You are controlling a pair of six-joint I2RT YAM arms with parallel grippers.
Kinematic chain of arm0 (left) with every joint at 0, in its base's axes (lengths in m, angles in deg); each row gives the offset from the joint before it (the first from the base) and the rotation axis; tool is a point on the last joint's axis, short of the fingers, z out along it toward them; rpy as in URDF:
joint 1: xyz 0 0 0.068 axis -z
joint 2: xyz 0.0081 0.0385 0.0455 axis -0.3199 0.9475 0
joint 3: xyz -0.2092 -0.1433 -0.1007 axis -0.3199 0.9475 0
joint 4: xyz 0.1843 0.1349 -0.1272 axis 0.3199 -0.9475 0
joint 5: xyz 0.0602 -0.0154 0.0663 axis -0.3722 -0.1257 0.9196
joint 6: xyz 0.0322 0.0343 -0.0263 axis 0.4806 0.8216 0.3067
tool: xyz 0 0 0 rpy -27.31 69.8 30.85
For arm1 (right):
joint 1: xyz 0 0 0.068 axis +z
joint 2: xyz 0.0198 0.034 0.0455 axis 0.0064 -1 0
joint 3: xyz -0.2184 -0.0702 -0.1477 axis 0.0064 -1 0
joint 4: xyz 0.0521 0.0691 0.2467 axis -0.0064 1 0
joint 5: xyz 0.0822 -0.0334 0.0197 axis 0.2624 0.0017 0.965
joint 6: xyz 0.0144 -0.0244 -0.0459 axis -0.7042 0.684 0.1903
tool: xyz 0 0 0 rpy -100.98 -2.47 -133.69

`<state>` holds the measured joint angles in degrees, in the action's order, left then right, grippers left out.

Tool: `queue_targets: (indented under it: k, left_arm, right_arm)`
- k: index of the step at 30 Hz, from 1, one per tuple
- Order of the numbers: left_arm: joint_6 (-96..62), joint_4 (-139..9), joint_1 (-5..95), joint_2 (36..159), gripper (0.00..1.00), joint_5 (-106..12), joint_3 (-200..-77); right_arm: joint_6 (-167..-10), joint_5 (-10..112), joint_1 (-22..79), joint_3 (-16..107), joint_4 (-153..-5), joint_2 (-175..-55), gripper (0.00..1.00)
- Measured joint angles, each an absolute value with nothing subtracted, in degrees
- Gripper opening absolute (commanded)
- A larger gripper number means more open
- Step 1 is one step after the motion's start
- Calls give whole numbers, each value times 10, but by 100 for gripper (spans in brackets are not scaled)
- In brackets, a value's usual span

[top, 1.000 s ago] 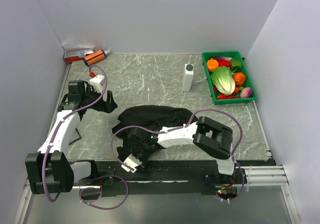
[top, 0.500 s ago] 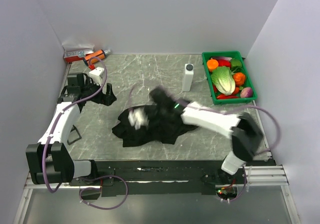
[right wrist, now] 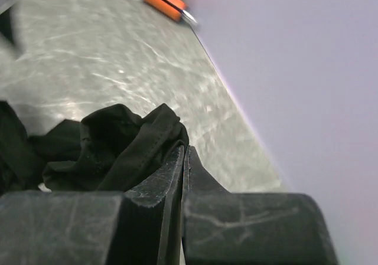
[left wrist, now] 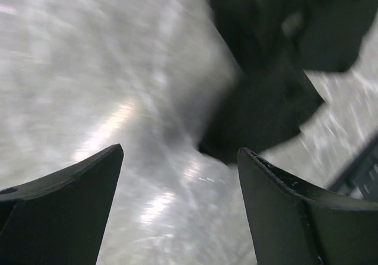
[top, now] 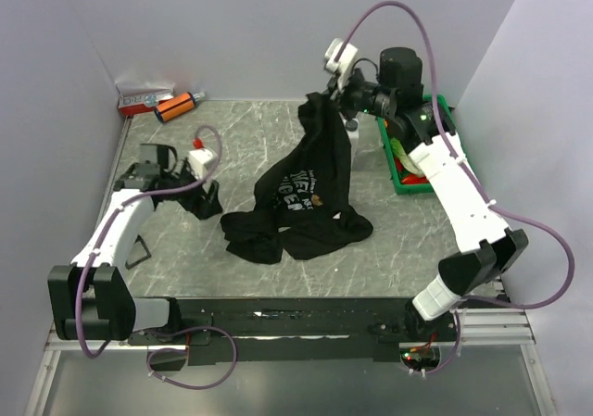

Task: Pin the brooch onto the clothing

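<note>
Currently the clothing (top: 310,180) hangs by its upper edge above the far side of the table (top: 241,138). Its white lettering faces the overhead camera, and its lower part lies bunched on the marble near the centre. I read the right gripper (top: 324,101) as clamped on a fold of the black fabric, fingers (right wrist: 147,218) pressed together. The left gripper (top: 202,198) stands wide and holds nothing, low over the table just left of the bunched hem. A green tray (top: 403,187) sits far right.

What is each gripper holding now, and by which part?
The right gripper pinches the T-shirt by a bunched fabric edge; the left gripper is open and empty.
</note>
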<state>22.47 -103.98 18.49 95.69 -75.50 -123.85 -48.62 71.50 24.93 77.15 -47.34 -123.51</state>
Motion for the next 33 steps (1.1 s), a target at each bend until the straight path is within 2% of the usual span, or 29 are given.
queue_targets:
  k: [9, 12, 13, 15, 16, 17, 18, 24, 30, 33]
  left_arm:
    - [219, -999, 301, 1034, 85, -737, -1198]
    - [199, -968, 314, 1097, 68, -726, -1217]
    - [193, -959, 316, 1120, 55, -723, -1225]
    - [184, -952, 318, 1159, 39, -717, -1241]
    - [185, -955, 318, 1176, 16, -716, -1251]
    - [187, -959, 318, 1191, 6, -713, -1261]
    - [189, -963, 318, 1201, 1, -710, -1270]
    - [224, -1016, 294, 1198, 1, -702, -1322]
    - [288, -1112, 211, 1143, 1, -697, -1530]
    - [341, -1132, 191, 1063, 1, -682, -1575]
  right_arm:
    - [-596, 701, 216, 741, -480, -1255, 0]
    - [-614, 699, 218, 720, -488, -1251, 0]
    - [-617, 697, 218, 715, -489, -1248, 0]
    - [-626, 692, 217, 713, -491, -1246, 0]
    - [-630, 689, 217, 713, -493, -1245, 0]
    - [-637, 685, 216, 713, -497, -1244, 0]
    - [-643, 681, 214, 714, -500, -1243, 0]
    - [-679, 669, 185, 786, -502, -1255, 0]
    - [-697, 665, 162, 895, -510, -1280, 0]
    - [-701, 665, 146, 905, -513, -1271, 0]
